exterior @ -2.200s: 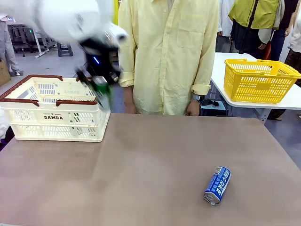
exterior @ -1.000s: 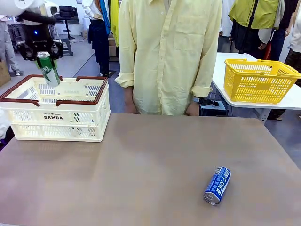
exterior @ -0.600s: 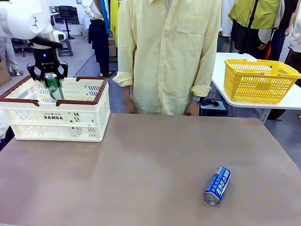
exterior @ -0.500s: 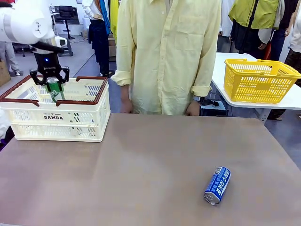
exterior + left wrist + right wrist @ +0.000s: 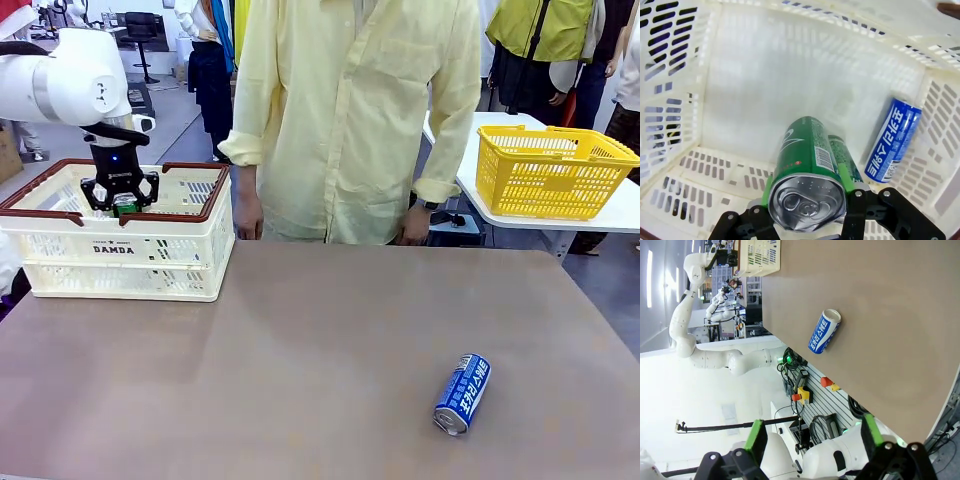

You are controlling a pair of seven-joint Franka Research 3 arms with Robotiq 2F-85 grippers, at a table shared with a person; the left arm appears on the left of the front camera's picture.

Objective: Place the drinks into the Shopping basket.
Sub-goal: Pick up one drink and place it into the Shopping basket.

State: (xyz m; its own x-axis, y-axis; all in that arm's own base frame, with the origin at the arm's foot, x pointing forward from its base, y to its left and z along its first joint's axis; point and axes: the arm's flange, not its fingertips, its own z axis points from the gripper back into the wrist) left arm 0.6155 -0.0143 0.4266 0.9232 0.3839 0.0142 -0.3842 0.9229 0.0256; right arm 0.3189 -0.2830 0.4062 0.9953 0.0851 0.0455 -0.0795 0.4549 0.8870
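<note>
Left claw is being observed clamped on a green-and-white can, the green pads pressing either side of its lidded end. The can is being held inside the Shopping basket, below the brown-red rim. Its long axis is pointing away from the claw toward the basket floor, slightly tilted. Whether its far end is touching the floor cannot be told. Just beside it a slim dark green can is being noted, partly hidden. Farther off, by the lattice wall, a blue-and-white can is lying on the floor, apart from the held one.

Judgement: release is the step in hand. It is being governed by the bare floor lying straight beyond the can's far end, with the neighbouring cans off to one side of that line.

Right claw is being held with fingers wide apart and empty, above the table. A second blue-and-white can is lying on its side on the robot's right half of the table, well apart from the basket. It is judged nearer the right arm.
</note>
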